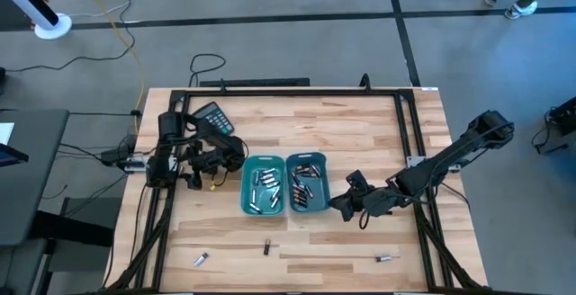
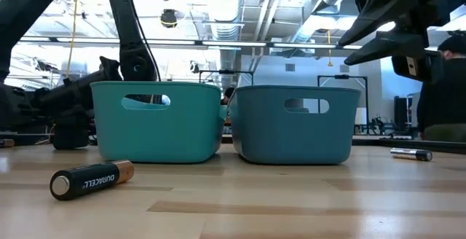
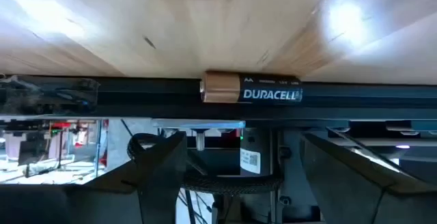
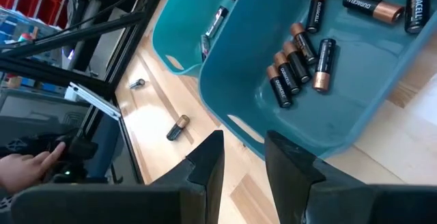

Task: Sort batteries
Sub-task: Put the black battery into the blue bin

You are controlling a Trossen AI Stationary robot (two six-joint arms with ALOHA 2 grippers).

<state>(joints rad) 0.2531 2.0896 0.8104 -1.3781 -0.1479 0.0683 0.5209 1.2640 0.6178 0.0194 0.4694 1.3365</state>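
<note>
Overhead, the right tool (image 1: pixel 343 203) seems empty; its wrist view shows narrow jaws over copper-ended batteries (image 4: pixel 300 63).

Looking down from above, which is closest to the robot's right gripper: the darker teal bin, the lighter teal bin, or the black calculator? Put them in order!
From the right gripper, in the high view:
1. The darker teal plastic bin, right beside it, holding dark copper-ended batteries.
2. The lighter teal plastic bin, next one over, towards the left arm.
3. The black calculator, farthest, near the table's far left corner.

My two matte-black jointed arms (image 1: pixel 463 151), blocky dark angular gripper fingers (image 4: pixel 205 166), a looped black cable (image 3: pixel 225 176).
</note>
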